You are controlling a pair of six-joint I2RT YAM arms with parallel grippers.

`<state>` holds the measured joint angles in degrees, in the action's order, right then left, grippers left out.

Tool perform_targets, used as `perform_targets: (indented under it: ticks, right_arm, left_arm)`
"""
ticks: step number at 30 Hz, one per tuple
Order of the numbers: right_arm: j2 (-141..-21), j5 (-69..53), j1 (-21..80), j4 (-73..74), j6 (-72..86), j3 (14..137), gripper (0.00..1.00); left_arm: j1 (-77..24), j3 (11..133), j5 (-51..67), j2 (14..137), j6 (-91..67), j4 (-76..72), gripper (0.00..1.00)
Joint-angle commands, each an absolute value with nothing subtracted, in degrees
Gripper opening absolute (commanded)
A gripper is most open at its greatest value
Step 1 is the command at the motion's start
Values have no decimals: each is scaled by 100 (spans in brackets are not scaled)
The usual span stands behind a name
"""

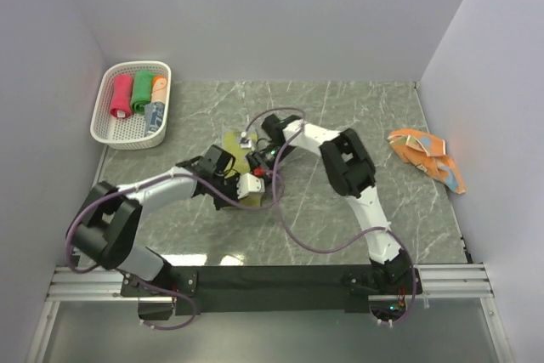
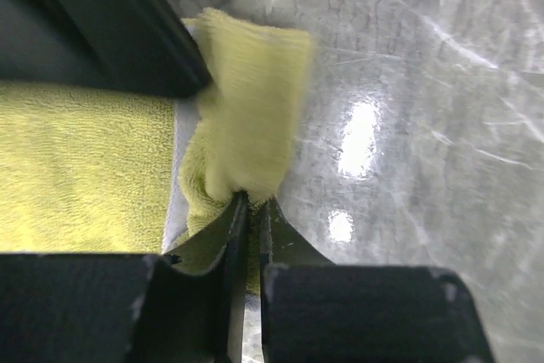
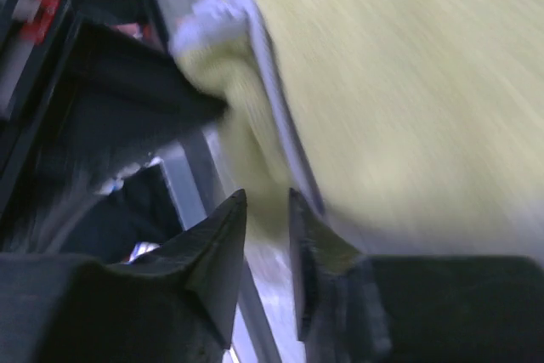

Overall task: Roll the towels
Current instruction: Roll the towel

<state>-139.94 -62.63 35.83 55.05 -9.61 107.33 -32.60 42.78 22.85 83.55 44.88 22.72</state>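
From above, both arms meet mid-table over the yellow towel (image 1: 231, 140), so I'd call this the start of the roll, with the near edge being gathered. Four rolls (image 1: 141, 91) already lie in the basket (image 1: 105, 130) at the far left, and an orange towel (image 1: 423, 152) lies crumpled well off to the right, not yet rolled. In the left wrist view, the left gripper (image 2: 252, 210) is pinched nearly closed on a bunched corner of the yellow towel. The rest lies flat to the left, and that corner stands up in a fold. The right wrist view is blurry. The right gripper (image 3: 267, 210) shows a narrow gap, with the towel's turned edge right at the tips, and I can't say whether it bites. Next, I reckon, both ends need an even hold so the edge turns over straight. A one-sided pull would skew the roll.
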Motion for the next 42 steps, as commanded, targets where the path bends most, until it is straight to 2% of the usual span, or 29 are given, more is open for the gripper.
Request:
perform_targets:
  ticks: [1,2,3,4,9,13,19,24,28,30,34,42]
  right_arm:
    - [-12766,-5687,2831,4687,-565,10170,35]
    - [-12544,-5573,2586,4363,-476,10012,38]
    - [-11916,-5311,2279,4046,-388,9454,41]
    - [-11909,-5309,2276,4043,-361,9448,41]
    - [-10268,-4686,1881,3060,-334,8106,41]
    - [-9144,-4299,1942,2515,-693,7114,38]
    - [-8351,-3657,2486,1750,-1316,6390,36]
    - [-8533,-2771,3839,1486,-2161,6511,44]
    - [-9349,-2338,4464,1345,-2697,6960,50]
    - [-9570,-2172,4666,1092,-2873,7057,62]
    - [-10115,-2013,5097,932,-3418,7242,62]
    - [-10898,-1969,5317,984,-3683,7514,61]
  left_arm:
    - [-2972,4560,2873,9034,4588,3927,6]
    - [-2866,4692,3022,9166,4597,4242,6]
    - [-2543,5155,3371,9793,4614,4706,6]
    - [-2427,5351,3375,9800,4614,4711,6]
    - [-1847,6686,4033,11028,4562,5773,4]
    - [-1486,7977,4262,12178,4492,6660,5]
    - [-1415,9157,4192,13069,4377,7232,6]
    - [-1415,9632,4070,13482,4193,7348,9]
    - [-1415,9791,4069,13640,4131,7409,12]
    - [-1415,9800,4061,13676,4096,7383,13]
    - [-1406,9800,4034,13685,4034,7321,14]
    - [-1389,9800,4008,13658,3964,7181,19]
